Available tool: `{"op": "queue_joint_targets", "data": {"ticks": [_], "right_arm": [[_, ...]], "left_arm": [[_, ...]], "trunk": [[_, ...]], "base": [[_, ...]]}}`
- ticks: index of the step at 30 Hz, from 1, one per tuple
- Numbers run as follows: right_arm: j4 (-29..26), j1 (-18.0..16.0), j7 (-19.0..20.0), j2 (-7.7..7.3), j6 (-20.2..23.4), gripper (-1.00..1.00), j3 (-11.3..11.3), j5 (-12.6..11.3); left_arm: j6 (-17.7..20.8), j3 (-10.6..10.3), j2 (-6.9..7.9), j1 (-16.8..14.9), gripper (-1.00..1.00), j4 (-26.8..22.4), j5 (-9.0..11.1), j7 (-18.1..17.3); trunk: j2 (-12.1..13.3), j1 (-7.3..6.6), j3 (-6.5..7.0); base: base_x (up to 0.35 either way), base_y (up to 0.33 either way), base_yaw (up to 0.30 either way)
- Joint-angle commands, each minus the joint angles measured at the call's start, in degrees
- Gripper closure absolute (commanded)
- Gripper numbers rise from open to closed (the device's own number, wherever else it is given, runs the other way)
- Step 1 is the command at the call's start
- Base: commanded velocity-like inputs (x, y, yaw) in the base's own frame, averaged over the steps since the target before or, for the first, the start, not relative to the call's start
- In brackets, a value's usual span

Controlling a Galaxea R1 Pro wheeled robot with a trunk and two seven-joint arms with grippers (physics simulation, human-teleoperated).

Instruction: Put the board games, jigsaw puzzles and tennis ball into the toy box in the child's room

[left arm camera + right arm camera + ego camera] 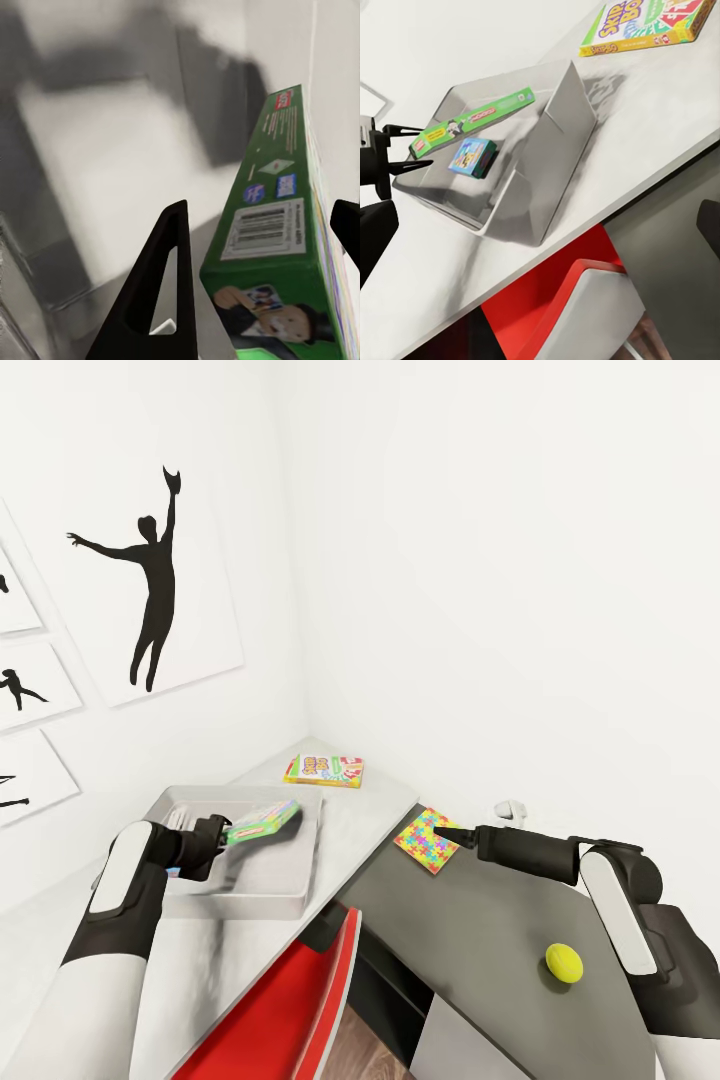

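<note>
White walls (500, 560) corner the grey table (380, 810), silhouette pictures (150, 580) hanging.

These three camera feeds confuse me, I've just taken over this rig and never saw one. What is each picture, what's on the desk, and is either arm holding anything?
The big picture looks down from the robot's head over both black-and-white arms. The other two come from cameras near each gripper.

The left gripper holds a green board game by one end over the grey toy box. The left wrist view shows that box close up between the fingers. From the right wrist view, a smaller blue game already lies in the bin.

The right gripper hovers at a jigsaw puzzle, holding nothing; whether it is open I cannot tell. Loose on the desk: the Skip-Bo game and the tennis ball.
</note>
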Motion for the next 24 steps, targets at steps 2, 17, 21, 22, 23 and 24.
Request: {"op": "queue_joint_targets", "data": {"ticks": [2, 17, 21, 22, 23, 24], "right_arm": [[0.0, -0.1, 0.5, 0.01, 0.2, -1.00, -0.1, 0.4], [0.0, -0.1, 0.5, 0.01, 0.2, -1.00, -0.1, 0.4], [0.0, -0.1, 0.5, 0.01, 0.2, -1.00, -0.1, 0.4], [0.0, -0.1, 0.5, 0.01, 0.2, -1.00, -0.1, 0.4], [0.0, -0.1, 0.5, 0.01, 0.2, -1.00, -0.1, 0.4], [0.0, -0.1, 0.5, 0.01, 0.2, -1.00, -0.1, 0.4]], "left_arm": [[0.4, 0.1, 0.00, -0.1, 1.00, -0.1, 0.1, 0.4], [1.1, 0.0, -0.05, -0.5, 1.00, -0.1, -3.4, 0.7], [1.3, -0.1, -0.06, -0.6, 1.00, -0.1, -3.8, 0.7], [1.3, -0.1, -0.06, -0.7, 1.00, 0.0, -3.9, 0.8], [1.3, -0.1, -0.06, -0.7, 1.00, 0.0, -3.9, 0.8], [1.3, -0.1, -0.06, -0.7, 1.00, 0.0, -4.0, 0.8]], "trunk": [[-0.1, 0.04, -0.12], [-0.1, 0.04, -0.12], [-0.1, 0.04, -0.12], [-0.1, 0.04, -0.12], [-0.1, 0.04, -0.12], [-0.1, 0.04, -0.12]], "base": [[0.000, 0.000, 0.000], [0.000, 0.000, 0.000], [0.000, 0.000, 0.000], [0.000, 0.000, 0.000], [0.000, 0.000, 0.000], [0.000, 0.000, 0.000]]}}
